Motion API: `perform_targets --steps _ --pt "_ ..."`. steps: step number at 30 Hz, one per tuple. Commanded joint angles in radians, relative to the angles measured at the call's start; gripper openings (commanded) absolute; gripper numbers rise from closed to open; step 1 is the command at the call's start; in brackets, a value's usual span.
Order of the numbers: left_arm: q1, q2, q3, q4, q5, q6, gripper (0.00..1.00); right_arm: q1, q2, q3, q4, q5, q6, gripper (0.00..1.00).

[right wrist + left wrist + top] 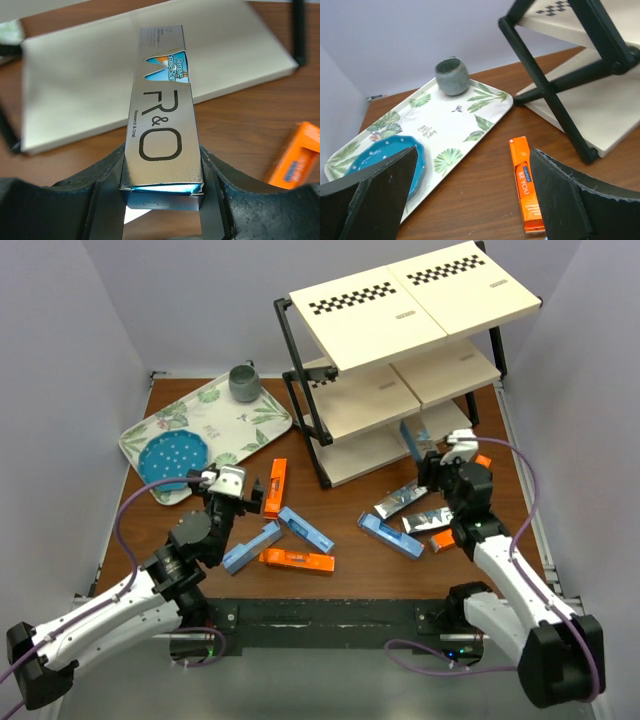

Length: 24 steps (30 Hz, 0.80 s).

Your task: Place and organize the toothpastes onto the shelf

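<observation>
My right gripper (437, 462) (162, 162) is shut on a silver "R&O" toothpaste carton (165, 120) (412, 439), held lengthwise and pointing at the shelf's lowest cream board (125, 65). The black-framed shelf (400, 310) stands at the back right. My left gripper (247, 496) (475, 195) is open and empty above the table. An orange carton (524, 182) (275, 487) lies just inside its right finger (570, 200). Loose on the table are blue cartons (306, 529) (251, 547) (390, 535), orange ones (297, 560) and silver ones (400, 502).
A leaf-patterned white tray (262, 420) (470, 112) at the back left holds a blue plate (173, 454) (385, 152) and a grey cup (244, 382) (452, 76). The shelf's black leg (555, 100) stands right of the left gripper. Orange cartons (295, 160) (441, 541) lie near the right arm.
</observation>
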Motion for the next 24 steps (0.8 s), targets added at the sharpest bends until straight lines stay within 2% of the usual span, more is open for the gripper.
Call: perform_targets --steps 1,7,11,19,24 --pt "0.015 -0.019 -0.009 0.138 -0.145 0.024 1.0 -0.213 0.111 -0.018 0.325 -0.105 0.067 0.18" --pt "0.054 -0.055 -0.063 0.217 -0.207 0.084 1.0 -0.362 0.387 0.061 0.493 -0.349 0.063 0.2" --pt "0.101 -0.043 -0.069 0.22 -0.191 0.078 1.0 -0.405 0.53 0.132 0.573 -0.421 0.052 0.21" --pt "0.157 0.0 -0.072 0.225 -0.165 0.069 1.0 -0.433 0.717 0.296 0.537 -0.513 -0.011 0.23" --pt "0.166 0.025 -0.073 0.23 -0.159 0.069 1.0 -0.435 0.808 0.355 0.518 -0.55 -0.016 0.31"
